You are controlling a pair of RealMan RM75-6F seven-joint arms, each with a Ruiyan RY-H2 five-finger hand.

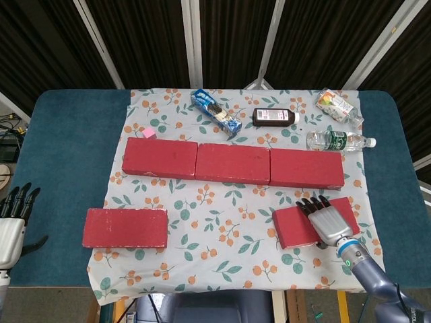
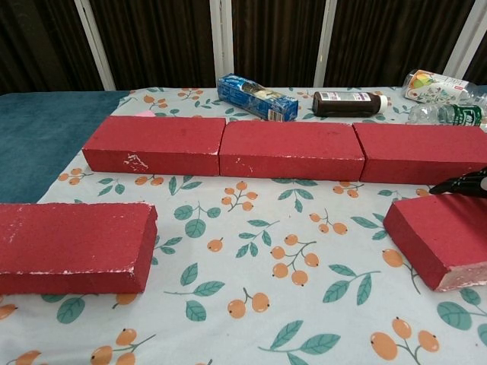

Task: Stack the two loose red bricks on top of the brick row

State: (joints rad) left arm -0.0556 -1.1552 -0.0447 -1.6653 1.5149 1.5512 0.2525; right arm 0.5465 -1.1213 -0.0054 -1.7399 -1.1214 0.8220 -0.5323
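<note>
Three red bricks form a row (image 1: 232,163) across the floral cloth (image 1: 215,202). One loose red brick (image 1: 125,228) lies flat at the front left, seen close in the chest view (image 2: 72,243). The other loose brick (image 1: 293,227) lies at the front right. My right hand (image 1: 328,219) lies over its top with fingers stretched toward the row and the thumb at its near edge, gripping it. The chest view shows this brick (image 2: 441,236) and only dark fingertips (image 2: 464,182) at the right edge. My left hand (image 1: 12,225) hovers off the cloth at the far left, fingers apart, holding nothing.
Behind the row lie a blue cookie pack (image 1: 215,114), a brown bottle (image 1: 275,117), a water bottle (image 1: 339,140), a clear bottle with a fruit label and a pink cube (image 1: 148,133). The cloth covers a blue table (image 1: 60,155).
</note>
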